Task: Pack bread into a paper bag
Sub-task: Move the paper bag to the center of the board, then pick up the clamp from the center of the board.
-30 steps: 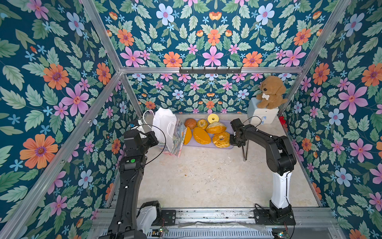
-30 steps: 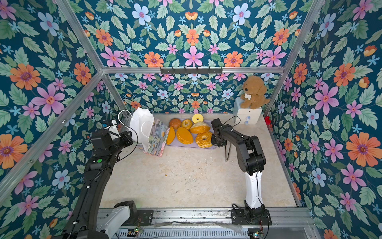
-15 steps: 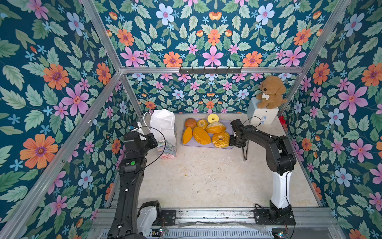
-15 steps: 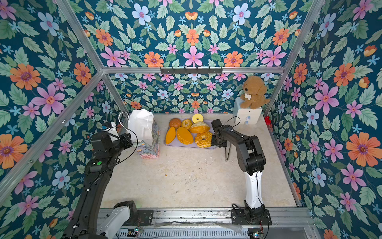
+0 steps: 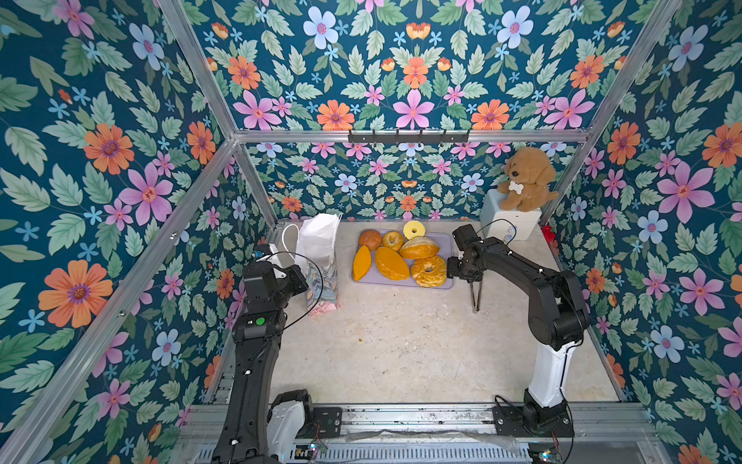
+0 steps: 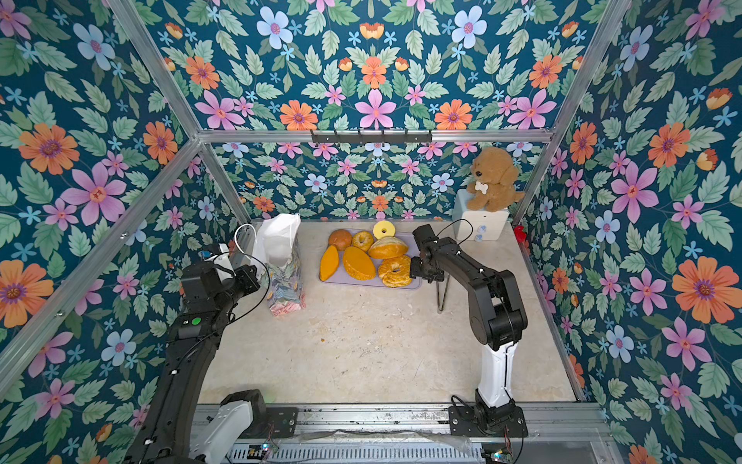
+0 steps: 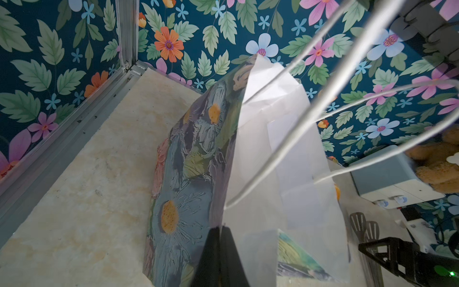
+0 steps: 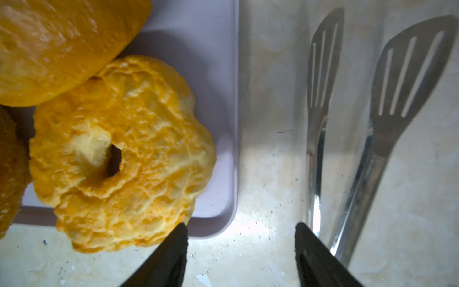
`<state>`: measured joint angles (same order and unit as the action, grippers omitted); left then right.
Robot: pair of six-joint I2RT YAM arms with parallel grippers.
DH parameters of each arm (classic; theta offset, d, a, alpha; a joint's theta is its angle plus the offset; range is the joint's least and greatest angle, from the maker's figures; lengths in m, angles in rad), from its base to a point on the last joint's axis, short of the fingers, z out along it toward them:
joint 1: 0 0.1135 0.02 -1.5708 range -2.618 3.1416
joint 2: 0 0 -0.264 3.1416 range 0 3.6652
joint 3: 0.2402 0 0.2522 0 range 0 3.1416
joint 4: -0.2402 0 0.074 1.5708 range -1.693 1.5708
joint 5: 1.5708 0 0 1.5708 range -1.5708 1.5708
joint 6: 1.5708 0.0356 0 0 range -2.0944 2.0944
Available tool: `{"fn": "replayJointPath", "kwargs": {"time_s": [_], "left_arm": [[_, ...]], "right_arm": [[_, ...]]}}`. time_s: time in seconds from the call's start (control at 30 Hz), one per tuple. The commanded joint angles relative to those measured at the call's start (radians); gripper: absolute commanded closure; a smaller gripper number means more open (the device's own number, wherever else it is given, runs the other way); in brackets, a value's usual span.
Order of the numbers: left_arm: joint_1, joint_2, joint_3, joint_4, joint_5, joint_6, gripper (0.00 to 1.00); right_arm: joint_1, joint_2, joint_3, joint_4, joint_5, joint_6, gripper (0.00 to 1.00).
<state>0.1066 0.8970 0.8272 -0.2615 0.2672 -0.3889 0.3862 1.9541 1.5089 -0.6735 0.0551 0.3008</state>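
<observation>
paper bag (image 5: 319,261) now upright, l jaws clamped on rim; r jaws opened, empty; bag inside hid.

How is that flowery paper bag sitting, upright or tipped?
Upright: the paper bag stands on its base, white mouth facing up, its rim pinched by the left gripper.

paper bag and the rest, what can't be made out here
paper bag floor: hidden by its own walls in both top views.
left tool: left wrist view shows only its shut tips at the bag's rim; rest cut off.
tongs handles: run behind the right tool, right wrist view.
</observation>
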Motion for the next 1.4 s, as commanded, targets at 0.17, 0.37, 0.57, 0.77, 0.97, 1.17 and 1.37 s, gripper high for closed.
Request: {"fn": "replayJointPath", "kwargs": {"time_s": [0.17,0.37,0.57,0.77,0.97,1.17,1.37], "left_arm": [[0.002,-0.023,0.072,-0.059,-0.054,0.045,1.00],[0.002,-0.018,0.059,-0.052,-0.071,0.053,1.00],[0.001,0.001,0.037,0.031,0.040,-0.018,1.00],[0.001,0.024,0.063,0.032,0.075,-0.041,1.00],[0.003,0.028,0.043,0.044,0.077,-0.040,1.00],[0.003,0.046,0.050,0.075,0.113,-0.067,1.00],[0.006,0.053,0.014,0.068,0.052,-0.046,1.00]], "right_arm": [[0.000,-0.070,-0.030,-0.067,0.055,-0.020,0.28],[-0.001,-0.091,-0.044,-0.075,0.055,-0.023,0.27],[-0.005,-0.097,-0.055,-0.077,0.055,-0.023,0.27],[-0.009,-0.094,-0.058,-0.069,0.045,-0.025,0.26],[-0.011,-0.090,-0.066,-0.067,0.043,-0.029,0.26],[-0.017,-0.094,-0.067,-0.064,0.039,-0.028,0.25],[-0.021,-0.088,-0.075,-0.066,0.035,-0.031,0.25]]}}
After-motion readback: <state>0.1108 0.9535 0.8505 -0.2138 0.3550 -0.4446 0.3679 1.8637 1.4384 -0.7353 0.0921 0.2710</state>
